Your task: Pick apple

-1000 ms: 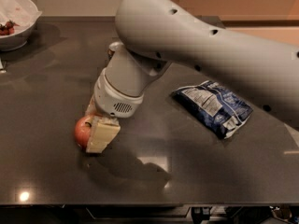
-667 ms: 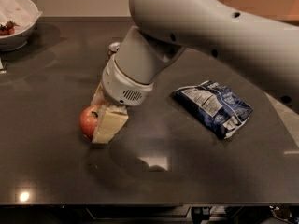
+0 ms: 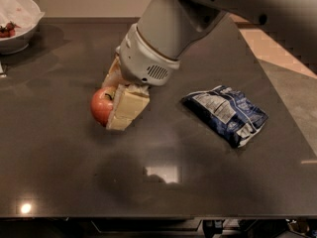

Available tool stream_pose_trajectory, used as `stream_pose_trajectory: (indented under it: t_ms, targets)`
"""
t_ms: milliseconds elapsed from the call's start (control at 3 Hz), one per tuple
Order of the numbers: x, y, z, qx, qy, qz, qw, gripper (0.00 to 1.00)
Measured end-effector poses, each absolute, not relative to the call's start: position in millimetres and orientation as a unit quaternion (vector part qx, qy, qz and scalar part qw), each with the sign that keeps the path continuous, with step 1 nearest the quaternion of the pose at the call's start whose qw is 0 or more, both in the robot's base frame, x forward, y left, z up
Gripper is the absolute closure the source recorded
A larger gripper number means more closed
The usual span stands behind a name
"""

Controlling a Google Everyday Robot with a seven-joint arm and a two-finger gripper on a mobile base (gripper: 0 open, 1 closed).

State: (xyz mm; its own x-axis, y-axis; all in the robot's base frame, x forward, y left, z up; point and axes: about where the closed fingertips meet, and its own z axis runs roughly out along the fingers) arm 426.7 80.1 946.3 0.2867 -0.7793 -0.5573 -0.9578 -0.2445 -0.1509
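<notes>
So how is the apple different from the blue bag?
The apple is round and red; the blue bag is flat and crinkly, with white print. The fingers of the gripper clamp the apple, left of the table's middle; the blue bag lies loose to its right, touched by nothing. The apple looks smaller than the blue bag. Both are at the same dark table.

The two-finger gripper (image 3: 115, 102) is positioned left of centre over the dark, glossy tabletop (image 3: 59, 157), at the end of the grey arm (image 3: 168, 29) that enters from the upper right. Its cream-coloured fingers (image 3: 130, 105) clamp the round red apple (image 3: 101, 106). A crumpled blue-and-white snack bag (image 3: 227, 114) lies to the right, well apart. A white bowl (image 3: 20, 41) containing dark red berries (image 3: 7, 30) stands at the upper-left corner.
</notes>
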Motion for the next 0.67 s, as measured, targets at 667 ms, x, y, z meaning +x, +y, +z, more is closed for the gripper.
stream_pose_trajectory:
  t_ms: [667]
  targets:
    - [430.7, 70.5, 989.5, -0.782, 0.537, 0.175, 0.263, 1.00]
